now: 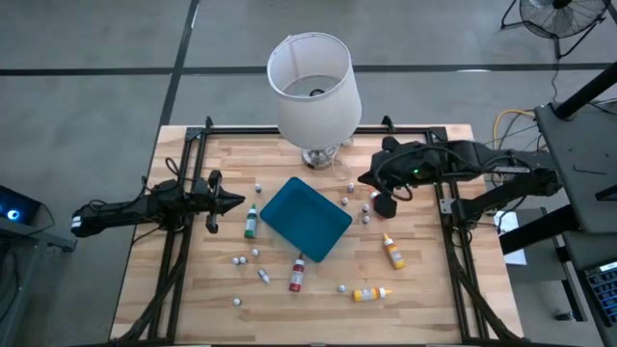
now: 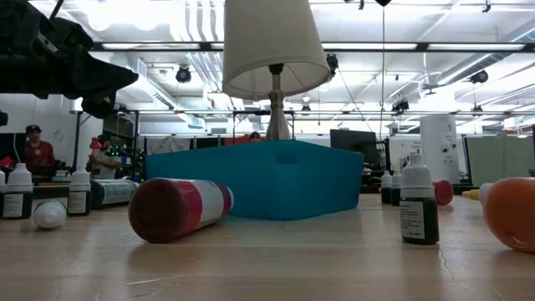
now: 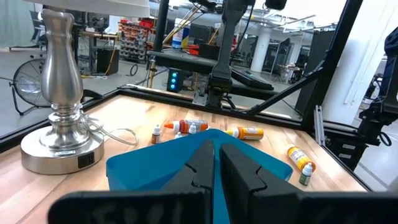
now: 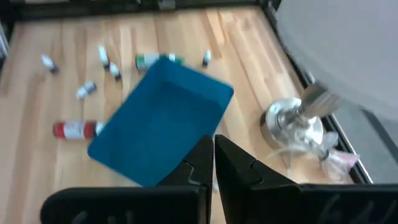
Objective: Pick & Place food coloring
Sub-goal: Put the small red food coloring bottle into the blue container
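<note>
On the wooden table, a teal tray lies tilted at centre, just in front of a lamp with a white shade. Food coloring bottles are scattered round the tray: the green bottle lies just off its left side, the red bottle near its front corner, one orange bottle to the right and another orange bottle further forward. Tiny dropper bottles dot the boards. The left gripper hovers beside the green bottle, fingers pressed together, holding nothing. The right gripper hangs by the lamp base, closed tight and empty too
</note>
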Robot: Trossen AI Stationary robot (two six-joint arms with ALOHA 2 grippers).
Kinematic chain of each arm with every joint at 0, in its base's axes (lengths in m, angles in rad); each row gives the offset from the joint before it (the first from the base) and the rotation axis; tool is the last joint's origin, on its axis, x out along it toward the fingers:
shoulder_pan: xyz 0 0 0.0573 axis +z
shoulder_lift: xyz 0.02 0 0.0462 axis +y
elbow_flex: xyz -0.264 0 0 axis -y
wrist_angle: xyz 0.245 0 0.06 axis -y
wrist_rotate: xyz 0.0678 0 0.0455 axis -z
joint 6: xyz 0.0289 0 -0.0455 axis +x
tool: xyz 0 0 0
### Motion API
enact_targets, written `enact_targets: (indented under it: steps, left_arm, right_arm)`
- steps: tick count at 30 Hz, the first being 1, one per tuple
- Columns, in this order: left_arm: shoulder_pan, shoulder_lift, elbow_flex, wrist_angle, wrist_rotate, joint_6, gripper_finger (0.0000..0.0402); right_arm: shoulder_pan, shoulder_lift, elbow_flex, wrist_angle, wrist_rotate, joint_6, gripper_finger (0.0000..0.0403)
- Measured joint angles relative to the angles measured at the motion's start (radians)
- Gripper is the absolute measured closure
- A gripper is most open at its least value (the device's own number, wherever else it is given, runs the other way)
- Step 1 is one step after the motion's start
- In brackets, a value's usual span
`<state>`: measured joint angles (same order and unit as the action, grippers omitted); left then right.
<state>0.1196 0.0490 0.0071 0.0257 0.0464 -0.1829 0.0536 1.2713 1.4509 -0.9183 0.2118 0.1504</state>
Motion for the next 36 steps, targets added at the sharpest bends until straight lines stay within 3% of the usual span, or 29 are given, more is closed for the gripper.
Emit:
enact_targets:
  steps: [22,26,36]
  left_arm:
    - [0.000,0.000,0.000,-0.002,0.000,0.000,0.0402]
    - [0.000,0.000,0.000,-0.002,0.000,0.000,0.0402]
    - [0.000,0.000,0.000,-0.002,0.000,0.000,0.0402]
  right_arm:
    - [0.007,0.056,0.000,-0.314,-0.135,-0.027,0.0386]
    - [0.007,0.072,-0.001,-0.307,-0.201,-0.051,0.0358]
    - [0.007,0.110,-0.002,-0.302,-0.202,-0.107,0.0257]
